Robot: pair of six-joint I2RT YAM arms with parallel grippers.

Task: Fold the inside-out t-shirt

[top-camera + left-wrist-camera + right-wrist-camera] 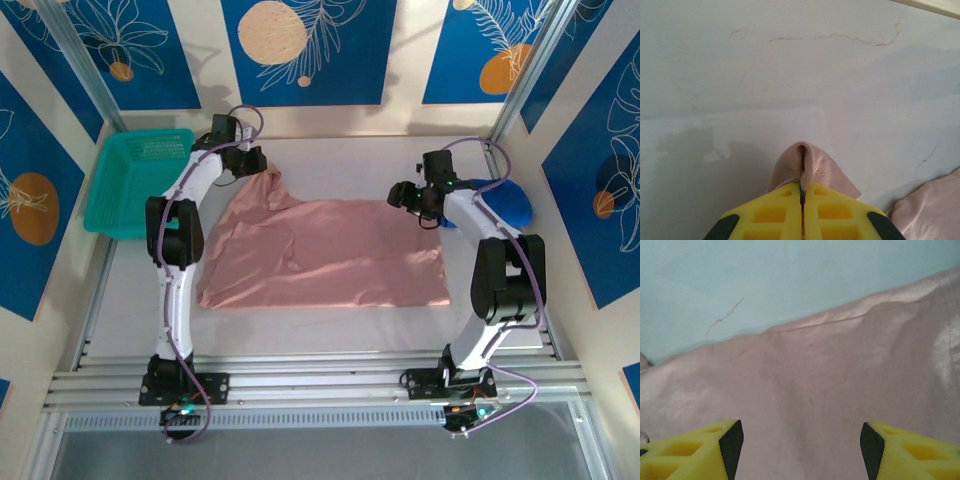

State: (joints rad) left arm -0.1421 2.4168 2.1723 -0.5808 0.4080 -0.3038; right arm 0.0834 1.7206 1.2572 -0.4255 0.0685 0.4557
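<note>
Gripping a t-shirt (330, 255) corner, your left pincer (802, 187) is clamped shut; right pincer (801, 440) gapes empty above the cloth. Probably first fold: next, pinch the edge ahead of it.

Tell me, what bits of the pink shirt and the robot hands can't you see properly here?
- Left wrist view: the yellow fingers of the left gripper hide how much t-shirt they pinch.
- Right wrist view: the t-shirt runs off the picture's edges, and whether the open right gripper touches it is unclear.
- Top view: the right arm covers part of the blue cloth.
</note>
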